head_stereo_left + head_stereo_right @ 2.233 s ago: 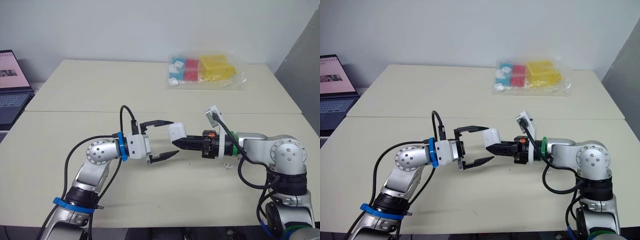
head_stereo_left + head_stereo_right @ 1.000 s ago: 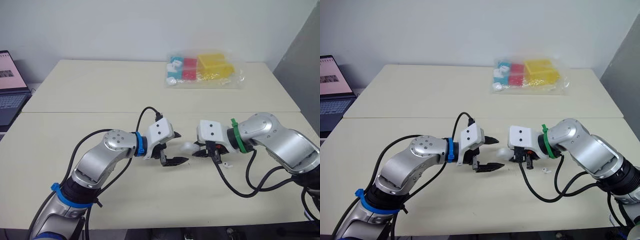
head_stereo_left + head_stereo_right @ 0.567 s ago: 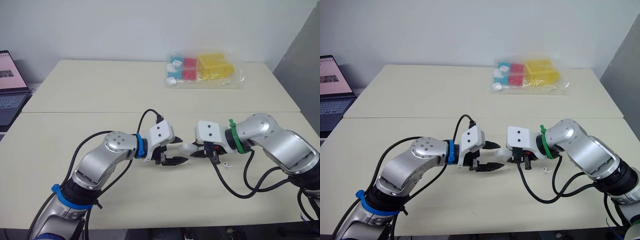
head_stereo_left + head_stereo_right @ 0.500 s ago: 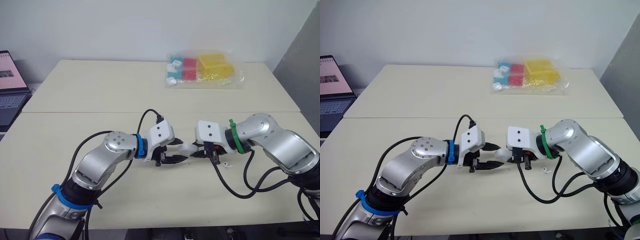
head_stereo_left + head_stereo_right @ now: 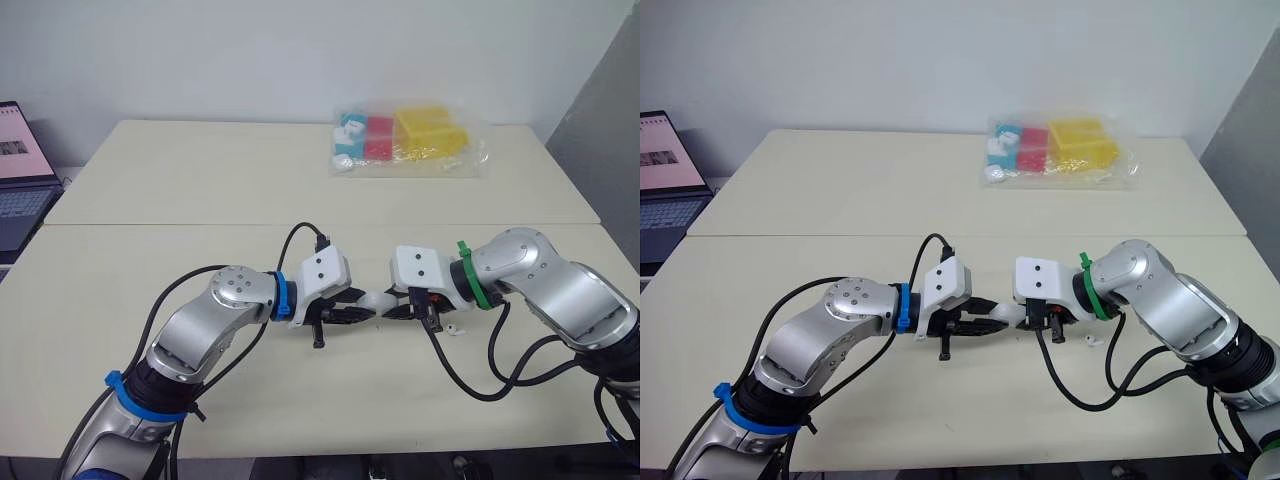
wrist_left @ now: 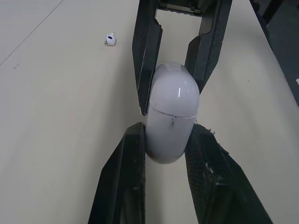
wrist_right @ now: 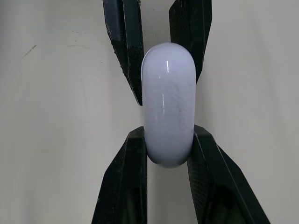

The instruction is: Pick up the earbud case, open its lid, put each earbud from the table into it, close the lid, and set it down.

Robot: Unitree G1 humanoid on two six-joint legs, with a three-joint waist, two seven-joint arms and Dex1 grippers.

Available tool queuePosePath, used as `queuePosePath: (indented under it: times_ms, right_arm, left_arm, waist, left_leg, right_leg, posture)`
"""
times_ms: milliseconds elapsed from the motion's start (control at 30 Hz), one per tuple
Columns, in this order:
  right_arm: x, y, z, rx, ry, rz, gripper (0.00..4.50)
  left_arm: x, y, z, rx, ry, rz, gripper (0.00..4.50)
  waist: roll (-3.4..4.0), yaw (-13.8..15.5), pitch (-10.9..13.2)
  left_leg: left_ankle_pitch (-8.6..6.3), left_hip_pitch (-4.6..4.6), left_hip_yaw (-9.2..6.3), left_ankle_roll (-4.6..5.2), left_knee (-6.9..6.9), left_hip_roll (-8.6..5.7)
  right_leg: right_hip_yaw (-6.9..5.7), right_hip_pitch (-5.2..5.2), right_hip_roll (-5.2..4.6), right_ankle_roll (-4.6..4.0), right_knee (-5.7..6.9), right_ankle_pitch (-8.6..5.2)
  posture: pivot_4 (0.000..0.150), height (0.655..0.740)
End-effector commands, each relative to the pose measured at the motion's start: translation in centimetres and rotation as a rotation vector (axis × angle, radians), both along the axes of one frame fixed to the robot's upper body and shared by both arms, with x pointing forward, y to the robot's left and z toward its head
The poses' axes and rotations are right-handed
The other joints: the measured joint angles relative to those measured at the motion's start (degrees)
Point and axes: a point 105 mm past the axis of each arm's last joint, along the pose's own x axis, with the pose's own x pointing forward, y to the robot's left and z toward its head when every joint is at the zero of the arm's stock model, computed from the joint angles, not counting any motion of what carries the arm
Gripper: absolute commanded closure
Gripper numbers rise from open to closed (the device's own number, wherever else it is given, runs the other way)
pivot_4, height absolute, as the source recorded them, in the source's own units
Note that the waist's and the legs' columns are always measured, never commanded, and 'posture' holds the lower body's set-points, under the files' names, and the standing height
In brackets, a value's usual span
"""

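The white earbud case [image 5: 376, 301] hangs just above the table's middle, lid closed, held from both sides. My left gripper [image 5: 362, 311] is shut on its left end; in the left wrist view both fingers [image 6: 127, 172] press against the case [image 6: 170, 112]. My right gripper [image 5: 392, 305] is shut on the other end, its fingers [image 7: 126, 186] clamping the case [image 7: 168, 105]. One small white earbud [image 5: 456, 328] lies on the table just right of the right gripper, and it is also in the left wrist view [image 6: 110, 39].
A clear bag of coloured blocks [image 5: 405, 140] lies at the back right. A laptop [image 5: 20, 170] sits off the left edge. A seam [image 5: 200, 224] runs across between the two tabletops.
My left gripper moved right to the case and closed its fingers on it. The right gripper kept its hold and moved lower.
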Motion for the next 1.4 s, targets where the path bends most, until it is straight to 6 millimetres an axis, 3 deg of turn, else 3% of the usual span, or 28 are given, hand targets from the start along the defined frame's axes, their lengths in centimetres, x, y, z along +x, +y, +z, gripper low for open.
queuePosePath:
  times_ms: [33,533,700,733,1200,1400]
  right_arm:
    - [-0.5,0.6,1.0,0.021,-0.049,0.043,3.74]
    - [-0.7,0.6,1.3,0.021,-0.041,0.048,3.74]
    - [-0.6,0.9,1.5,0.020,-0.040,0.055,3.74]
    - [-0.6,1.0,1.5,0.020,-0.040,0.057,3.74]
    - [-0.7,1.2,1.9,0.023,-0.043,0.069,3.74]
    - [-0.8,1.1,1.9,0.024,-0.044,0.078,3.74]
  left_arm:
    - [-0.5,-0.4,0.7,-0.011,-0.045,-0.034,3.69]
    - [-0.4,-0.6,1.6,-0.042,-0.043,-0.036,3.69]
    - [-0.2,-0.8,1.9,-0.016,-0.088,-0.045,2.15]
    - [-0.2,-0.9,1.9,-0.016,-0.088,-0.046,2.12]
    - [-0.5,-0.8,1.9,-0.001,-0.075,-0.067,2.12]
    - [-0.4,-0.8,2.0,-0.003,-0.079,-0.068,3.61]
  waist:
    - [0.00,0.0,0.0]
    - [0.00,0.0,0.0]
    - [0.00,0.0,0.0]
    - [0.00,0.0,0.0]
    - [0.00,0.0,0.0]
    - [0.00,0.0,0.0]
  left_leg:
    - [0.00,0.00,0.00,0.00,0.01,0.00]
    - [0.00,0.00,0.00,0.00,0.05,0.00]
    - [0.00,0.00,-0.01,0.00,0.08,0.00]
    - [0.00,0.00,0.00,0.00,0.08,0.00]
    - [-0.01,-0.09,-0.02,0.01,0.51,0.01]
    - [-0.01,-0.11,-0.02,0.02,0.61,0.00]
  right_leg:
    - [0.00,0.00,0.00,0.00,0.00,0.00]
    - [0.00,0.02,0.00,0.00,0.02,0.00]
    - [-0.02,0.03,0.01,0.00,0.04,0.00]
    - [-0.02,0.03,0.01,0.00,0.04,0.00]
    - [-0.05,0.10,0.01,0.01,0.10,0.01]
    - [-0.05,0.14,0.01,0.06,0.10,0.04]
  posture:
    - [0.150,0.7354]
    - [0.150,0.7354]
    - [0.150,0.7354]
    - [0.150,0.7354]
    - [0.150,0.7354]
    - [0.150,0.7354]
